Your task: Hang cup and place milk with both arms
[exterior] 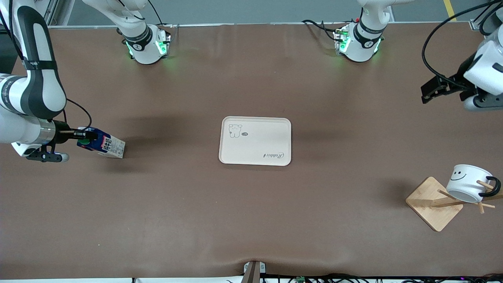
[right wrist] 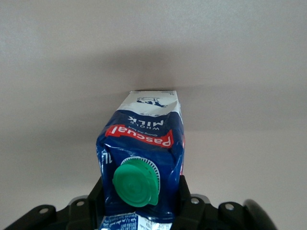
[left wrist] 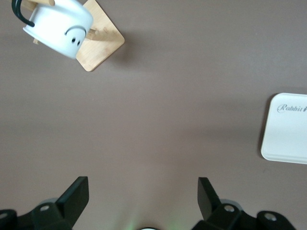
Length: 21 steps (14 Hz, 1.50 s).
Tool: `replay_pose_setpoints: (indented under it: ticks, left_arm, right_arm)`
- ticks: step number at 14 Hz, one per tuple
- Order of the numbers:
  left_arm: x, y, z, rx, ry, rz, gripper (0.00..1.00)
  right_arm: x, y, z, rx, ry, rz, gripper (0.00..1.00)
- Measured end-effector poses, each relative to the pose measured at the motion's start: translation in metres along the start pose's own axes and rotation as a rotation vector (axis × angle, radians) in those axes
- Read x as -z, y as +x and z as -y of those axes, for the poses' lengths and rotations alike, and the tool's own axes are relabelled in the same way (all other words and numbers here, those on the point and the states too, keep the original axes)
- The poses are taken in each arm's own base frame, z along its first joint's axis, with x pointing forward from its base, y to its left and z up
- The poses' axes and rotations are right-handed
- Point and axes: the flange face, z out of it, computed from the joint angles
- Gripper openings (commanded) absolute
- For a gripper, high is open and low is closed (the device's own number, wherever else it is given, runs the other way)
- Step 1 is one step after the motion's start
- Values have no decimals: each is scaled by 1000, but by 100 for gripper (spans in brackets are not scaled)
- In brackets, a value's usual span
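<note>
cup (exterior: 467,182) hangs on wooden rack (exterior: 436,203), right frame edge; our r gripper (exterior: 84,135) pinches milk carton (exterior: 103,144) at frame left; l gripper (exterior: 432,91) spread, upper corner.

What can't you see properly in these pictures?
- The rack: the front view's edge cuts off its pegs past the cup, and the left wrist view shows only a corner.
- The tray: cut off by the left wrist view's edge.
- The milk: its base, hidden by its own body in the right wrist view.
- The right tool: its fingertips, hidden by the carton.
</note>
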Motion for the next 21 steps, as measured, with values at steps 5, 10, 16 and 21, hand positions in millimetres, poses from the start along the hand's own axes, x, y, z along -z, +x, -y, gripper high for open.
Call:
replay_pose_setpoints:
  ticks: [5,10,16,21]
  left_arm:
    - [-4,-17,0,1,5,-24,100]
    - [-8,-18,-2,0,-14,-14,100]
    - [-8,-18,0,3,-14,-10,100]
    - [-2,-23,2,7,-14,-20,100]
  right_arm:
    - [-4,-1,0,0,1,8,58]
    - [-6,-2,0,0,1,12,82]
    - [-16,-1,-1,-1,2,31,89]
    - [-17,0,1,0,2,34,100]
